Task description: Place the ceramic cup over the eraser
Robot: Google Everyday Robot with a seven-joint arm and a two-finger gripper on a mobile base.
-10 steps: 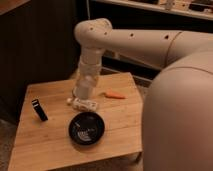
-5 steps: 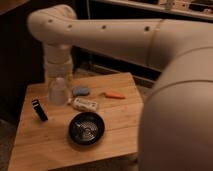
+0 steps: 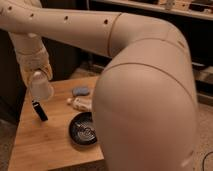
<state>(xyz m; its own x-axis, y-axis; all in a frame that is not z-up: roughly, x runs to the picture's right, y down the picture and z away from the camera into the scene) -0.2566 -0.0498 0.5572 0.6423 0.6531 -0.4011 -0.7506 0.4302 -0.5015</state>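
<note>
The white ceramic cup [image 3: 40, 87] hangs in my gripper [image 3: 39, 79], which is shut on it from above, over the left part of the wooden table [image 3: 45, 145]. The eraser [image 3: 39, 110], a slim black bar, lies on the table below the cup, a little toward the front. The cup is high above the table and does not cover the eraser. My big beige arm fills the top and right of the view.
A black bowl [image 3: 83, 129] sits near the table's front middle. A white labelled tube [image 3: 82, 103] and a blue-grey lump [image 3: 80, 91] lie behind it. My arm's body hides the table's right side. The table's left edge is near the eraser.
My gripper with the cup has swung left from the table's middle to high over its left part. The arm now hides the right side and the orange item there.
</note>
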